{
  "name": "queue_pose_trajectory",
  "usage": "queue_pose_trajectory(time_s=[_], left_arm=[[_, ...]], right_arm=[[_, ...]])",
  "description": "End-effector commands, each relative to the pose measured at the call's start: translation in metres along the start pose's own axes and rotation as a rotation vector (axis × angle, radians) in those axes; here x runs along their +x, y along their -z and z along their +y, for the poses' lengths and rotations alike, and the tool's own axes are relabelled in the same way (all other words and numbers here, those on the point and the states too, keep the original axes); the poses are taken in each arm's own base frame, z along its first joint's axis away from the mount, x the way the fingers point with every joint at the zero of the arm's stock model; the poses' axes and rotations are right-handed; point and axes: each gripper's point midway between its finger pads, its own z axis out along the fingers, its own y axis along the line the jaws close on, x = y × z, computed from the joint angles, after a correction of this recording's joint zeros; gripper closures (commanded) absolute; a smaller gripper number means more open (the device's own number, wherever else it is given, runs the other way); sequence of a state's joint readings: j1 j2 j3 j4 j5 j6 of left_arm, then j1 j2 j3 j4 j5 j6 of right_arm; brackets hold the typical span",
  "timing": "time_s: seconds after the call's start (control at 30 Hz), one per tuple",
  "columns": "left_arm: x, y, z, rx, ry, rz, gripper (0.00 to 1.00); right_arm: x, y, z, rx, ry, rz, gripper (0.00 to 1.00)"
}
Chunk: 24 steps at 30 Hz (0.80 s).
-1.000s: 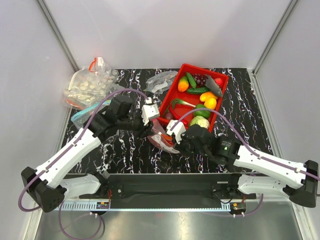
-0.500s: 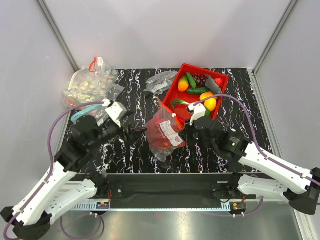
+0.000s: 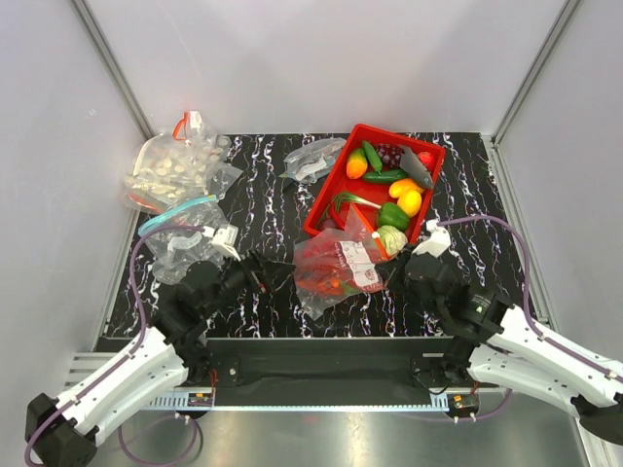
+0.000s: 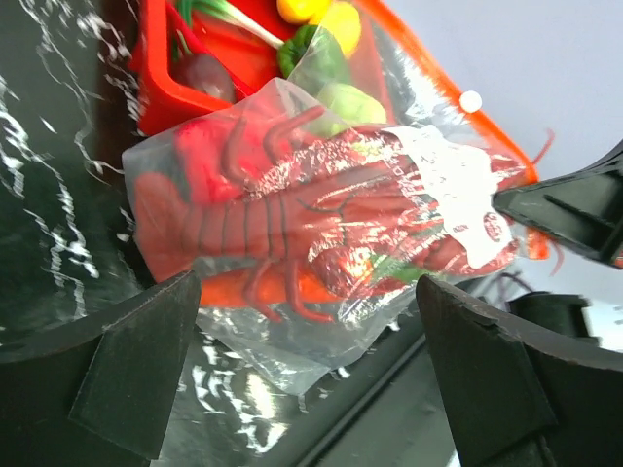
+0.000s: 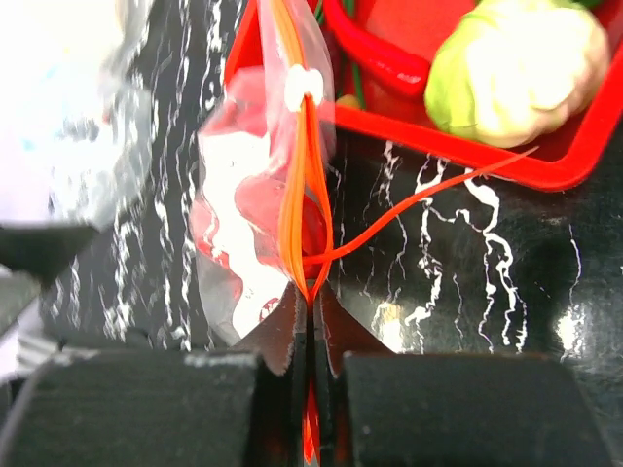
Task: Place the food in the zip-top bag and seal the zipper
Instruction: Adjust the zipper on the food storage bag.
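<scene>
The bag point(image 3: 336, 268) is clear, crinkly plastic film that catches glare, with a smooth orange plastic zipper point(image 5: 295, 185) and a matt white label point(image 4: 448, 185). The lobster point(image 4: 282, 229) inside is glossy red plastic. The tray point(image 3: 329, 187) is shiny red plastic. The surface point(image 3: 263, 185) is polished black with white marbling. The left fingers point(image 4: 136, 360) look matt black.

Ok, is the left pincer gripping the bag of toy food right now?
No, the left wrist view shows the left pincer wide open, with the zip-top bag lying ahead of its fingers, not pinched between them.
</scene>
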State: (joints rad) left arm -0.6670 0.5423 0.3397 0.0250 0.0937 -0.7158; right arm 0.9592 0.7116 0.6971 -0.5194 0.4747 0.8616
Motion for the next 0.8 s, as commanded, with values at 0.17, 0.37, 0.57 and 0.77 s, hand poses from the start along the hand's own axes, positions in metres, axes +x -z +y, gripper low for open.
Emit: queue_pose_trajectory(time_s=[0.17, 0.37, 0.57, 0.77], left_arm=[[0.019, -0.008, -0.013, -0.028, 0.202, 0.085, 0.01], [0.059, -0.005, 0.006, -0.104, 0.376, 0.159, 0.01], [0.071, -0.001, -0.006, -0.060, 0.398, 0.185, 0.01], [0.082, -0.008, -0.011, -0.061, 0.415, 0.174, 0.09]], right_arm=[[-0.056, -0.007, -0.007, 0.143, -0.212, -0.259, 1.00], [-0.064, -0.016, -0.003, 0.133, -0.260, -0.331, 1.00], [-0.066, -0.022, 0.002, 0.147, -0.242, -0.331, 1.00], [-0.067, -0.024, 0.009, 0.119, -0.259, -0.330, 1.00]])
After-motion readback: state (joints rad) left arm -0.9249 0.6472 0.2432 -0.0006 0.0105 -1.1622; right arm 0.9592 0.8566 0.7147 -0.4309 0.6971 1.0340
